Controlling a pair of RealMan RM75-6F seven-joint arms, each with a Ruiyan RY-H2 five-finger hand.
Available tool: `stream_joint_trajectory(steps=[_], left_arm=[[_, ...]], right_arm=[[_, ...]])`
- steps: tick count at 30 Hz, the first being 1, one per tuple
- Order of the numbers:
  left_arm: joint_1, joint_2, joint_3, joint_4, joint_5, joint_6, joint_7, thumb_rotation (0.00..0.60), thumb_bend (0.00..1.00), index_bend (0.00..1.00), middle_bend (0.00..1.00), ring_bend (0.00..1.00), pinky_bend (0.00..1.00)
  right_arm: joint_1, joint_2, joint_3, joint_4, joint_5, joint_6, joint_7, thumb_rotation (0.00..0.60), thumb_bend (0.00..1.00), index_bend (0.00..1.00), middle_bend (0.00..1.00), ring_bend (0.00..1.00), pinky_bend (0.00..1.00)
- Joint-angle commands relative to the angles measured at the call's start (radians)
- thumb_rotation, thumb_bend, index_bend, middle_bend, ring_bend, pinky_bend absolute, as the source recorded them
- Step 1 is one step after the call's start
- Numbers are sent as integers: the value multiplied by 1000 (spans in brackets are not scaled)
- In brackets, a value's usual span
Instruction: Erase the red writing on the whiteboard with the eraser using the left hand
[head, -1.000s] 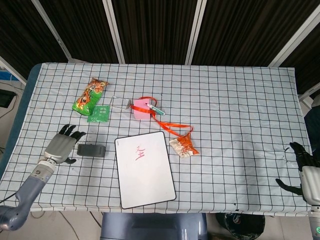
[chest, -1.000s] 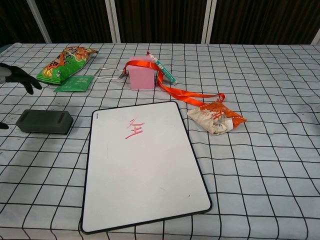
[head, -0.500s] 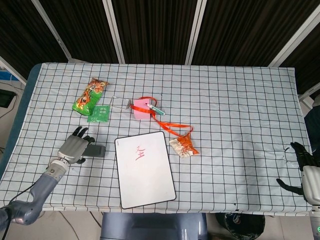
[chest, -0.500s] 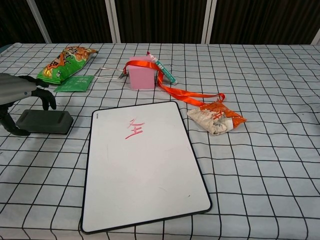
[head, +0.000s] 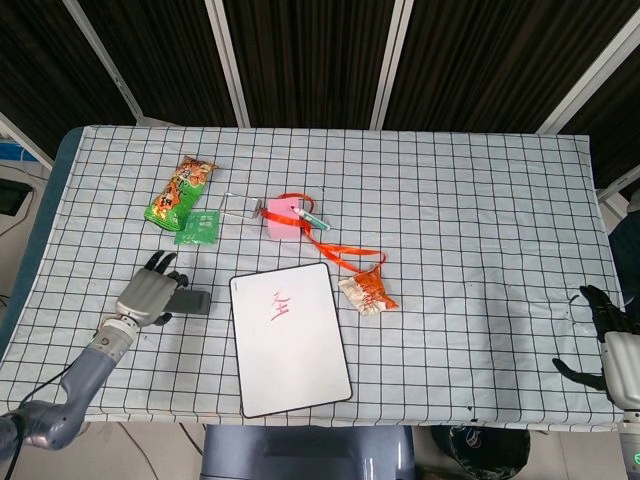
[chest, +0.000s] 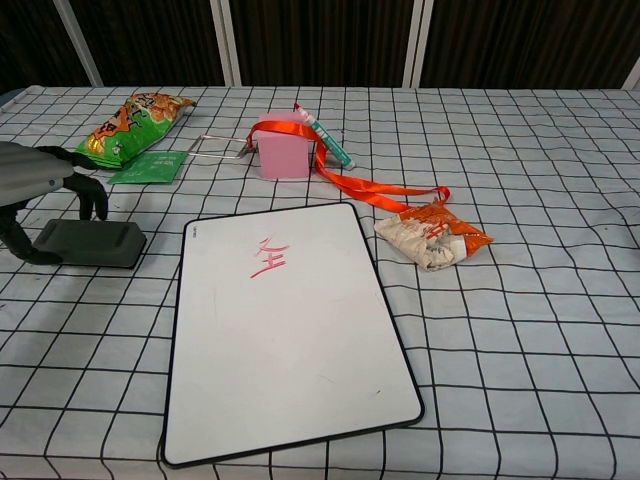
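- Comparing with a second ago, the left hand (head: 148, 295) is seen to have been brought from beside the dark grey rectangular block eraser (chest: 90, 243) to directly over its left end; across the last half second little further shift is noted.
- In the chest view the fingers (chest: 92, 197) are seen curled down over the eraser's far edge, with a dark digit (chest: 20, 243) at its near left corner; the block is straddled, but it lies flat on the worktop (head: 470, 210), so firm gripping cannot be told.
- The grasp is judged to be forming; lifting and wiping are not yet begun.
- The white rectangular whiteboard with a black rim (head: 290, 338) is found just right of the eraser, apart from it, and the red writing (chest: 269, 258) near its upper middle is untouched.
- The right hand (head: 605, 335) is seen at the worktop's right edge, fingers spread and nothing held.
- As a container, a pink box-shaped holder (chest: 284, 146) is seen beyond the board; a white and green marker-like pen (chest: 326, 138) leans at its top, and an orange lanyard ribbon (chest: 380, 187) is draped from it toward a crumpled orange and white snack wrapper (chest: 432, 236).
- The holder's inside is not visible.
- A green and orange snack bag (head: 180, 190) and a flat green sachet (head: 198, 226) are lying closed; their contents are hidden.
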Motion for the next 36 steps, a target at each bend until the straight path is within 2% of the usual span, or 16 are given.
stream_joint_trajectory(steps=[1,11,22,33,36], left_arm=[[-3,-4,1,5,-6,1,6,600,188,342,376,0,0],[-13,-16,12,14,-15,-3,13,600,194,353,386,0,0],[-25,-19,14,14,-12,9,17,600,303,395,433,0,0],[-55,28,-21,-96,-9,42,60,600,305,395,432,0,0],[-92,25,-48,-137,-52,25,115,600,305,396,433,0,0]], right_arm=[[0,1,0,-1,1,-1,-1,600,182,62,94,186,212],[1,2,0,-2,4,-4,-2,600,181,62,95,187,212],[0,2,1,-5,7,-4,-1,600,181,69,97,189,212],[0,4,0,-7,6,-3,1,600,181,69,98,189,212],[0,4,0,-7,5,-3,1,600,181,69,98,189,212]])
